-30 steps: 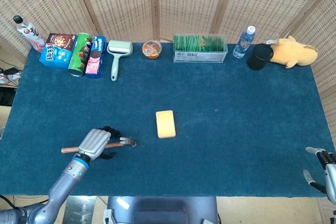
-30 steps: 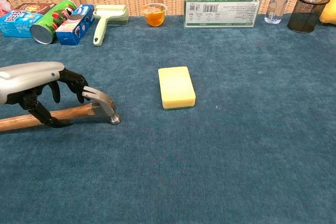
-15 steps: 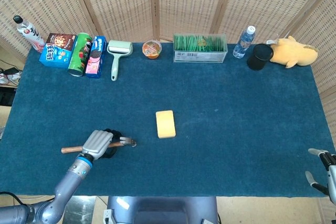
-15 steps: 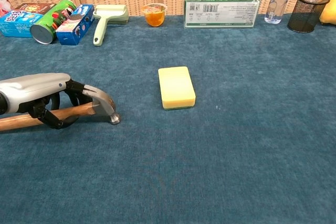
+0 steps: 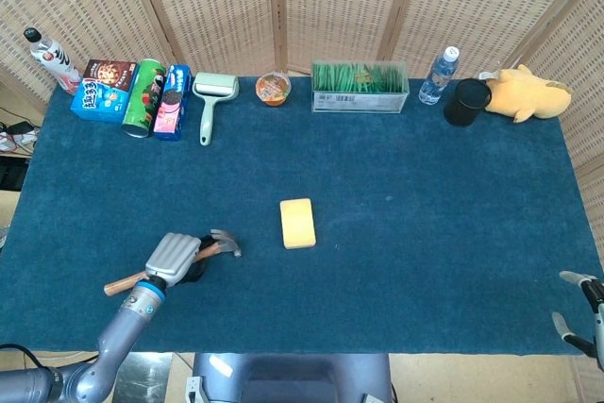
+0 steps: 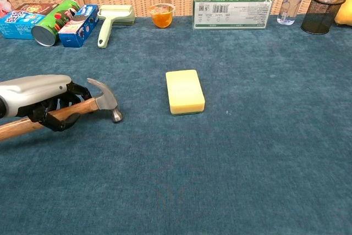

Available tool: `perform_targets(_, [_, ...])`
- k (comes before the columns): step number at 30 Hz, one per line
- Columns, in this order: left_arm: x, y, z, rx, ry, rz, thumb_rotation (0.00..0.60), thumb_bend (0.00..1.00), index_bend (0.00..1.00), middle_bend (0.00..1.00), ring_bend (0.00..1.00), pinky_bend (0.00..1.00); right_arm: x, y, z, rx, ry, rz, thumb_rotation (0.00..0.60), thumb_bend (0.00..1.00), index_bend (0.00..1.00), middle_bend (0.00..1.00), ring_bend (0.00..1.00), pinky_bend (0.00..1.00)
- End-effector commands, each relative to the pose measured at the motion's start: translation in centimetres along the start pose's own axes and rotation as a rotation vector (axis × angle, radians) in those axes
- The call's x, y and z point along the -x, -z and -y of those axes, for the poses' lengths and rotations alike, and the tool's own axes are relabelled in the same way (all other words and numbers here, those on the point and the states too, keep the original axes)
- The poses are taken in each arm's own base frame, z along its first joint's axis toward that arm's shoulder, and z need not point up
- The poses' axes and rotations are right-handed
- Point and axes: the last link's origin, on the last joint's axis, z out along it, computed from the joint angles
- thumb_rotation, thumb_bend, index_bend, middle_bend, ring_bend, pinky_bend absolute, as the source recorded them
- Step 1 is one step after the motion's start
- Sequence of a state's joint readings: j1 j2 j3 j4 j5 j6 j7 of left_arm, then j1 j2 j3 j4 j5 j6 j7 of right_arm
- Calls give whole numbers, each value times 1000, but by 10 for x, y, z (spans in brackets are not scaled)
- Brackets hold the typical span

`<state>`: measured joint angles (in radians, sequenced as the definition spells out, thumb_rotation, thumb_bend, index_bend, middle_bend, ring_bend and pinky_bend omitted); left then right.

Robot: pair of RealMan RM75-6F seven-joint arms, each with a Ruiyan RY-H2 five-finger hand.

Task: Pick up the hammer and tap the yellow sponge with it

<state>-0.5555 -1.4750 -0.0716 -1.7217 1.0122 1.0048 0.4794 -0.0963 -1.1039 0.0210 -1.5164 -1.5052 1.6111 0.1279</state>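
My left hand [image 5: 173,257] [image 6: 41,97] grips the wooden handle of the hammer [image 5: 223,242] [image 6: 105,98] at the front left of the table. The hammer's steel head is down at the blue cloth, and the handle end points down to the left. The yellow sponge [image 5: 297,223] [image 6: 185,91] lies flat near the table's middle, a short way right of the hammer head. My right hand [image 5: 587,307] shows only at the front right edge in the head view, fingers apart and holding nothing.
Along the back edge stand a bottle [image 5: 52,58], snack boxes [image 5: 102,90], a green can [image 5: 143,96], a lint roller [image 5: 211,99], a small cup [image 5: 273,88], a green box [image 5: 360,88], a water bottle [image 5: 439,75], a black mesh cup [image 5: 466,101] and a yellow plush toy [image 5: 527,92].
My left hand closed around the hammer handle. The right hand slid slightly further toward the frame edge.
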Motion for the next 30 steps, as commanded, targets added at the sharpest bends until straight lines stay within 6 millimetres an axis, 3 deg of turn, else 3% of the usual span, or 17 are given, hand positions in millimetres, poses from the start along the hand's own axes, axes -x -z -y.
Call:
perform_targets(1, [-11,-2,2,-1,118,-81,600,786,657,698,694,789,-2,1,1,1,-1,-5,600,330,275,323,344,391])
perform_targets(3, [-40,-4,7,24,151,-218,600,785,672,708,698,791,-2,0,3,-3,-2,-5,600,331,275,323,345,391])
perform_targets(7, [-66,-6,12,102,73,-319,600,782,690,721,698,792,0,-2,6,-10,-6,4,600,330,275,324,344,391])
perform_targets(14, [-90,-18,4,213,27,-314,600,749,693,726,698,792,1,-2,7,-3,-5,4,600,330,275,324,345,392])
perform_targets(16, [-98,-26,-8,272,-29,-288,600,746,693,726,698,792,0,-1,7,4,-8,-1,600,331,275,324,345,392])
perform_targets(30, [-101,-74,-56,389,-244,-136,600,747,694,727,698,792,-1,6,2,49,-25,-16,600,330,275,324,345,392])
